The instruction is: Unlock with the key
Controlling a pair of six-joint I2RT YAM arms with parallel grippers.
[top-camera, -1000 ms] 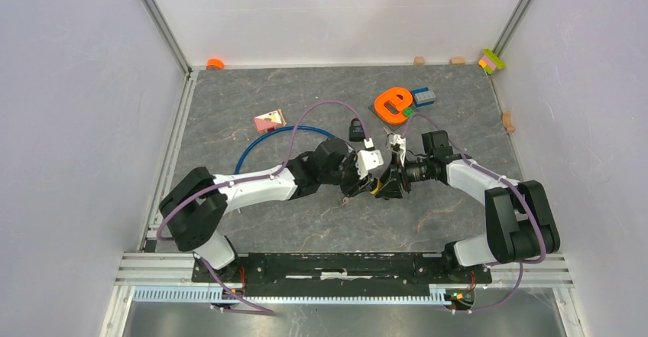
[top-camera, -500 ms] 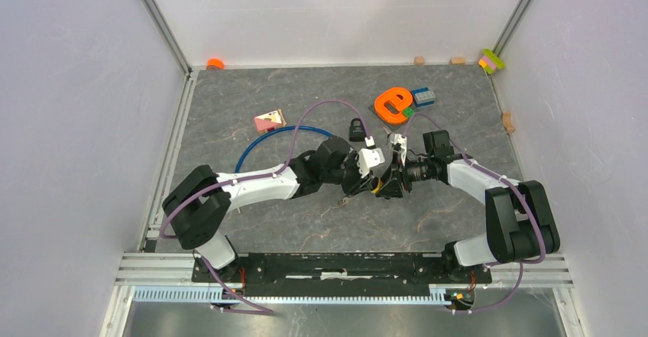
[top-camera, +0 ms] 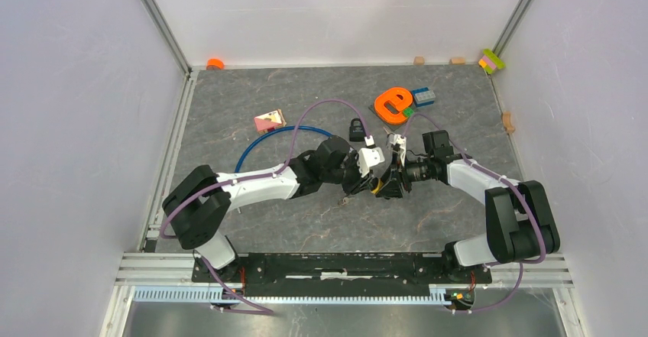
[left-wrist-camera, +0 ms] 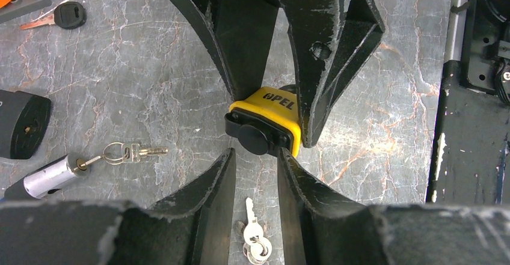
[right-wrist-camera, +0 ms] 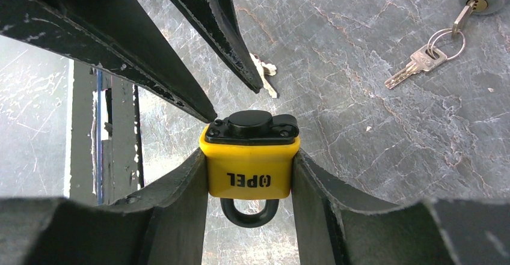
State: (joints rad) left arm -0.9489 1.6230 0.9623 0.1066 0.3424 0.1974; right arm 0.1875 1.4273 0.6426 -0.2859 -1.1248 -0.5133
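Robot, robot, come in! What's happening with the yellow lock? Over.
Right gripper shut on yellow padlock. Left gripper open, fingertips at its black cap. Loose keys on table, none held. Over.

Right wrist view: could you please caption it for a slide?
Right gripper clamps a yellow padlock, the left gripper poised at its black cap.

The left fingers (left-wrist-camera: 207, 202) stand apart with a narrow gap. Right at their tips the padlock (left-wrist-camera: 264, 121) blocks the way ahead, with the right fingers (left-wrist-camera: 237, 42) pressed against both its sides. Beneath the left fingers a small bunch of keys (left-wrist-camera: 252, 241) lies on the surface (left-wrist-camera: 373, 127). To their left lie a key ring (left-wrist-camera: 129, 152), a metal cylinder (left-wrist-camera: 48, 176) and a black block (left-wrist-camera: 21, 124). To their right the surface is bare up to a black rail (left-wrist-camera: 466, 157).
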